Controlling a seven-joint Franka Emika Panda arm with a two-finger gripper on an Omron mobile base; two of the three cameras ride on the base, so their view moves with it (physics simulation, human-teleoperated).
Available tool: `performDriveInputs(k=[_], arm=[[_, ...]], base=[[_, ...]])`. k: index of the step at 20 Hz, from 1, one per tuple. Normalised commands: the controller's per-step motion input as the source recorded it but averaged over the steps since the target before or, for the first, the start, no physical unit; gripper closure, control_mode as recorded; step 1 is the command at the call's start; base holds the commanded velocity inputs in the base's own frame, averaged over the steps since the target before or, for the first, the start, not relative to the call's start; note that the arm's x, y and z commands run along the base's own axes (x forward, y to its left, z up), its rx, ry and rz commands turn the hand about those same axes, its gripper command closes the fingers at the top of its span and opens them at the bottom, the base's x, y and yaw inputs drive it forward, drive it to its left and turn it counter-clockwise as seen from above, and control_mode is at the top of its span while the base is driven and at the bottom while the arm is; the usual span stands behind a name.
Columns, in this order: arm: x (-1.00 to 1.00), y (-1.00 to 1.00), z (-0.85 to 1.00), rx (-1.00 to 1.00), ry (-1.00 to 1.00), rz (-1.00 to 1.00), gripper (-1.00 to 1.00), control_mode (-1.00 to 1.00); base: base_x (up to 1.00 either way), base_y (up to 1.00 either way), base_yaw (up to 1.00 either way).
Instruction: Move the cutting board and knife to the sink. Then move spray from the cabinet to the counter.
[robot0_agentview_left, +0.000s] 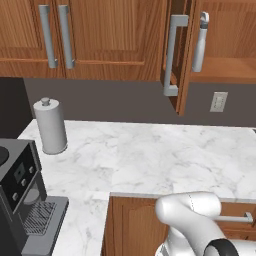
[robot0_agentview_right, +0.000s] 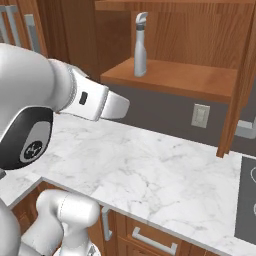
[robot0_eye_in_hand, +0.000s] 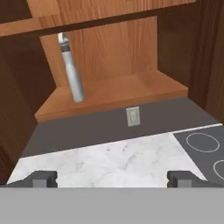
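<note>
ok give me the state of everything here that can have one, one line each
cabinet: door swung open, lower shelf exposed
spray: upright on the cabinet shelf, not held
gripper: open, empty, apart from the spray, over the counter
counter: bare marble in front of the arm
paper towel roll: upright on the counter at its left end
coffee machine: standing at the counter's left corner, nothing on its drip tray

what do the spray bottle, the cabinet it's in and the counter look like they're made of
Spray: probably plastic, from its smooth pale grey, slightly glossy body and moulded trigger top.
Cabinet: wood or wood veneer, reddish-brown with visible grain, satin finish; its bar handle looks like brushed metal.
Counter: marble or a marble-look surface, white with faint grey veins, smooth.
</note>
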Motion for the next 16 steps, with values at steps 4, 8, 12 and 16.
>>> performDriveInputs(k=[4,8,12,16], arm=[[0.01,0.00,0.24,0.00,-0.13,0.11,-1.00,-1.00],[0.06,0.02,0.36,-0.01,0.04,0.15,-1.00,-1.00],[0.14,0.16,0.47,-0.08,0.14,0.17,-1.00,-1.00],[0.20,0.09,0.42,-0.09,0.18,0.10,-1.00,-1.00]], base=[[0.00,0.00,0.00],[0.00,0.00,0.00],[0.00,0.00,0.00],[0.00,0.00,0.00]])
